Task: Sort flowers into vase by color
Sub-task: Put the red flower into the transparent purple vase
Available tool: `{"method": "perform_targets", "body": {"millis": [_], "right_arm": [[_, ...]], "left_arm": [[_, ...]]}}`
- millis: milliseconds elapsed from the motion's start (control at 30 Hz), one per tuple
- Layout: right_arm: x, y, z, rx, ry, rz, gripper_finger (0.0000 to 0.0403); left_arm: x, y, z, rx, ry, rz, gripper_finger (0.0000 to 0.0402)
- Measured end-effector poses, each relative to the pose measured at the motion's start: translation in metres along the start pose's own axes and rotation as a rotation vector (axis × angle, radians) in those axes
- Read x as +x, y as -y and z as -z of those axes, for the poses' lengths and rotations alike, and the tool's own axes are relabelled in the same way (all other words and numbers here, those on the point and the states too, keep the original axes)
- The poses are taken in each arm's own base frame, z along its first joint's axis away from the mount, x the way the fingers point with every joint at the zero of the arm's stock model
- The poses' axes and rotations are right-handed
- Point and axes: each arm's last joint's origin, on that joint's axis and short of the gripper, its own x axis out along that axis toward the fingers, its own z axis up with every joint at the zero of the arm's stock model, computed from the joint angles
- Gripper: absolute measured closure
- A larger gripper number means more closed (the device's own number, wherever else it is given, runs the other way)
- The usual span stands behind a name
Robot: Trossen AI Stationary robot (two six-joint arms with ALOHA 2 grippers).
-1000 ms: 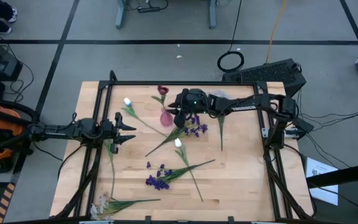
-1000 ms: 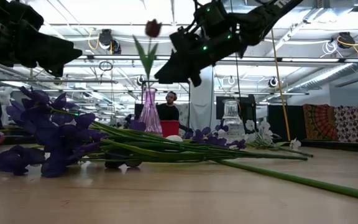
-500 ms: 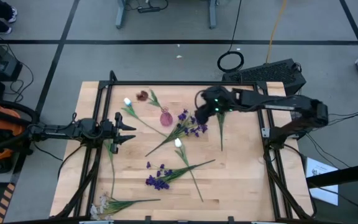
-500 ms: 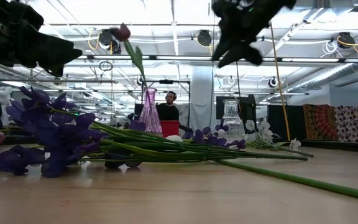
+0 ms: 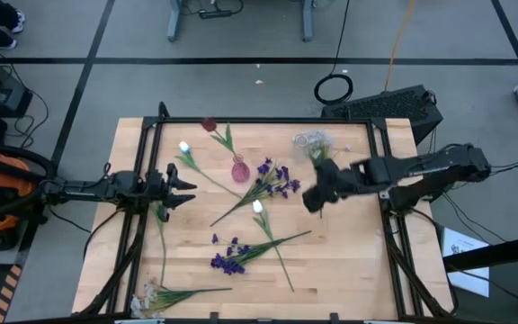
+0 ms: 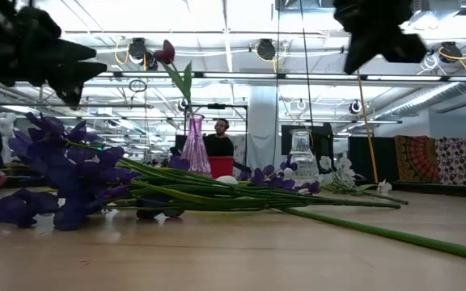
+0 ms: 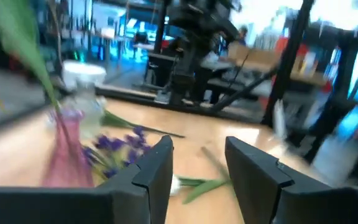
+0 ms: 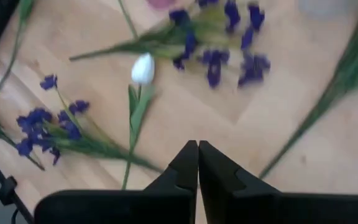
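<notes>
From above, one pink vase [image 5: 239, 168] stands on the wooden table [image 5: 349, 261] with one dark red tulip [image 5: 209, 125] leaning out of it. One clear vase [image 5: 311, 141] stands near the back edge. Two white tulips [image 5: 257, 207] lie on the wood, one of them by the left rim. Two bunches of purple flowers [image 5: 275, 178] lie there too, and one spray of tiny white blossoms [image 5: 151, 295] rests at the front left corner. The left gripper [image 5: 187, 187] waits at the left side. The right gripper [image 5: 315, 197] hangs over the right side, holding nothing.

From table height, the red tulip [image 6: 166, 53] sticks up out of the pink vase [image 6: 194, 145], with purple blooms [image 6: 51, 174] up close.

The left wrist camera shows its two fingers [image 7: 157, 165] spread apart.

The right wrist camera shows its two fingers [image 8: 182, 171] pressed together, over one white tulip [image 8: 142, 69].
</notes>
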Motion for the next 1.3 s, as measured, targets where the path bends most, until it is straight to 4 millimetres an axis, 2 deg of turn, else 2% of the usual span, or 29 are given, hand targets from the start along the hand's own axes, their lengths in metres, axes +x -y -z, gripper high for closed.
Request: {"method": "perform_targets", "body": {"millis": [133,233,300,500,633,767,833,967,1133,1300], "right_arm": [[0.008,0.005,0.034,0.051,-0.062,0.028,0.0402],[0.016,0.012,0.052,0.074,-0.093,0.062,0.0402],[0.021,0.017,0.06,0.08,-0.105,0.086,0.0402],[0.029,0.039,0.074,0.013,-0.188,0.036,0.0402],[0.026,0.069,0.079,0.009,-0.179,-0.007,0.0403],[0.021,0.101,0.082,0.012,-0.166,-0.06,0.0403],[0.018,0.113,0.083,0.005,-0.157,-0.098,0.0403],[0.006,0.129,0.081,-0.058,-0.136,-0.148,0.0403],[-0.003,0.144,0.079,-0.143,-0.116,-0.155,0.0403],[-0.008,0.147,0.078,-0.236,-0.09,-0.186,0.0403]], "left_arm": [[0.0,-0.001,-0.001,-0.294,0.027,-0.04,0.0249],[0.0,-0.001,-0.002,-0.4,0.04,-0.049,0.0249],[-0.001,-0.003,-0.003,-0.453,0.066,-0.116,0.0249],[-0.002,0.002,-0.029,-0.427,-0.023,-0.258,0.0275],[0.015,0.013,-0.057,-0.404,-0.091,-0.294,0.0303],[0.051,0.023,-0.071,-0.345,-0.225,-0.369,0.0322],[0.072,0.029,-0.075,-0.381,-0.284,-0.402,0.0327],[0.102,0.037,-0.07,-0.495,-0.574,-0.616,0.0329],[0.115,0.052,-0.065,-0.652,-0.89,-0.916,0.033],[0.107,0.064,-0.047,-0.723,-1.016,-1.112,0.033]]}}
